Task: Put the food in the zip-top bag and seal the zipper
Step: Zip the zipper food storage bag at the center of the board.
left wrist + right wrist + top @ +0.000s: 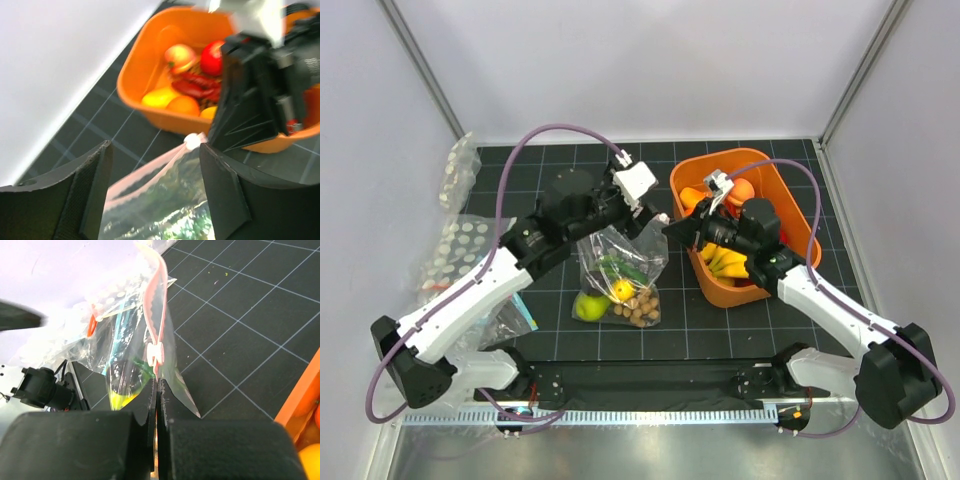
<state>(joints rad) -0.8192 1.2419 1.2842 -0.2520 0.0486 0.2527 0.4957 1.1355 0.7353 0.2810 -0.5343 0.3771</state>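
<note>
The zip-top bag (620, 265) stands upright mid-table with food in it: a green fruit (588, 306), a yellow piece (622, 290) and a brown nut cluster (640, 311). My right gripper (672, 230) is shut on the bag's end just below the white slider (156, 354) of the pink zipper (155, 300). My left gripper (642, 218) is open, its fingers (92, 185) straddling the zipper rim (145, 177) without pinching it. More food, bananas (728, 262) and orange pieces (692, 197), lies in the orange tub (790, 195).
The orange tub (135, 65) sits right of the bag, holding red (212, 56), yellow (159, 97) and orange (183, 105) fruits. Spare clear bags with white dots (460, 250) lie at the left edge, another (460, 170) at the far left. White walls enclose the mat.
</note>
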